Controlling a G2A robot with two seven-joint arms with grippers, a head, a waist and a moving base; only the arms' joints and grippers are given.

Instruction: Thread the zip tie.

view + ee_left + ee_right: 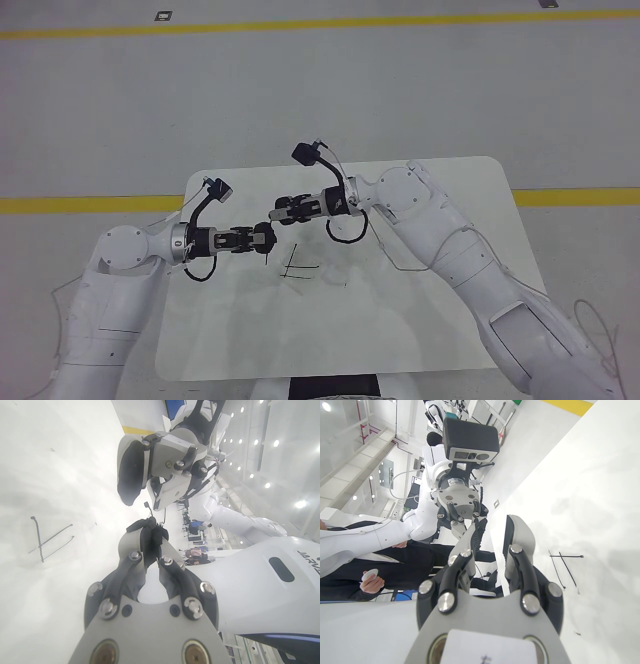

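While both arms are held above the middle of the white table (250, 330), the two grippers face each other tip to tip, near but not touching.

Left gripper (152, 528): fingers pressed fully together, pinching a thin black zip tie (147, 508). A short length of the tie stands out past the fingertips and points toward the other gripper. Its free end carries a small block, likely the head. How much of the strap runs back between the pads I cannot tell.

Right gripper (492, 540): jaws partly open and closing, nothing between the pads. In the left wrist view, the tie's free end sits in line with the gap between these open fingers. Whether it lies inside the gap or just short of it I cannot tell. No contact seen.

Three spare zip ties (39, 543) lie flat on the table just beside and below the grippers. Two are roughly parallel and the third is crossed over them.
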